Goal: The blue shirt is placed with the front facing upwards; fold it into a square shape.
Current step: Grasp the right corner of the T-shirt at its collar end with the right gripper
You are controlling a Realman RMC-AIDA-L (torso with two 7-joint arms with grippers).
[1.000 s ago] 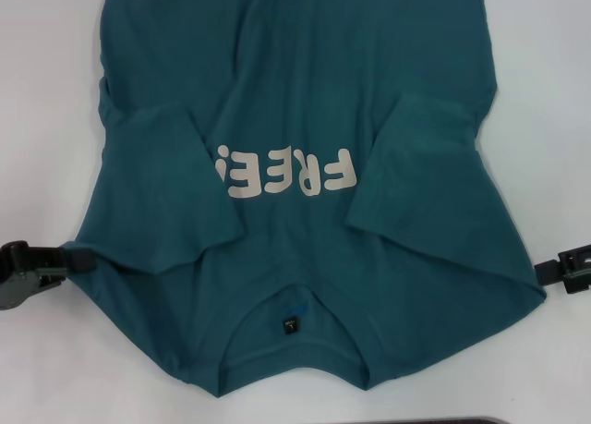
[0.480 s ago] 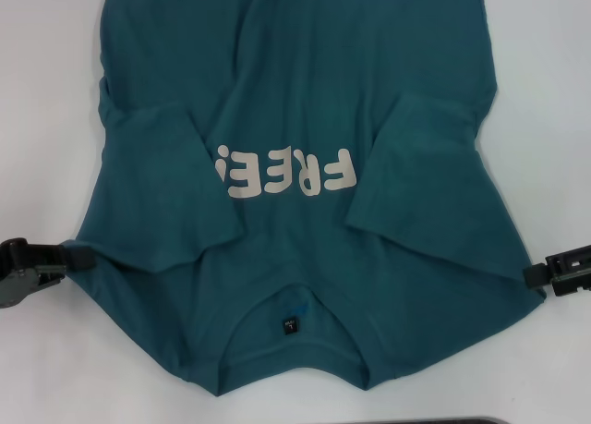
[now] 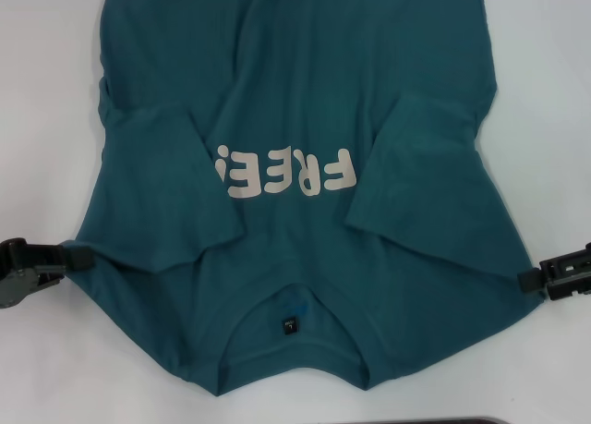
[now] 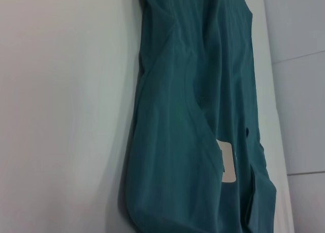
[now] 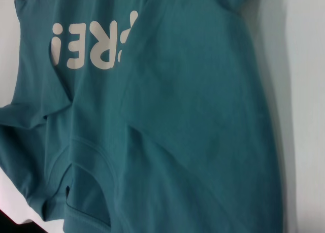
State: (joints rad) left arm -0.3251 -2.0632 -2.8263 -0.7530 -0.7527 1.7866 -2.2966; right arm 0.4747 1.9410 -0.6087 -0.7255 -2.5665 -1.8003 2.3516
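Note:
The blue shirt lies flat on the white table, front up, both sleeves folded in over the chest. Its off-white "FREE" lettering reads upside down, and the collar with the small black neck tag is nearest me. My left gripper touches the shirt's left shoulder edge. My right gripper is at the right shoulder edge, its tip just over the cloth. The shirt also shows in the left wrist view and in the right wrist view, with the lettering.
The white table shows on both sides of the shirt. A dark strip lies along the table's near edge. In the left wrist view the table's far edge runs beside the shirt.
My right gripper has slid left toward the shirt and now reaches its right shoulder edge. The left gripper and the shirt have barely moved.

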